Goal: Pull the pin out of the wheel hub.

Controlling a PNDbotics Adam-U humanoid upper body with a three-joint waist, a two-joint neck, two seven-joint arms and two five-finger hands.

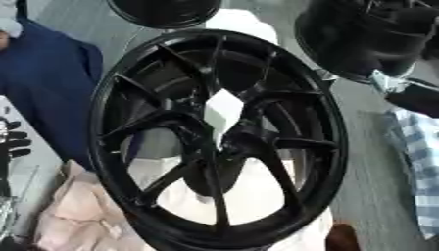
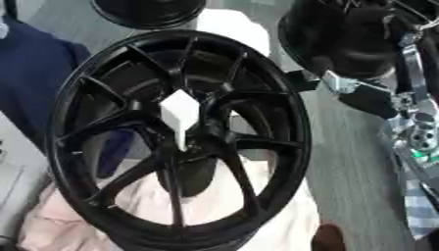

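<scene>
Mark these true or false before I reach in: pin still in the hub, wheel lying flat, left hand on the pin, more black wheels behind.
1. The white pin sits at the hub of the black wheel. True.
2. The wheel lies flat. True.
3. The left hand holds the pin. False: it shows at the left edge, apart from it.
4. Other black wheels stand behind. True.
</scene>
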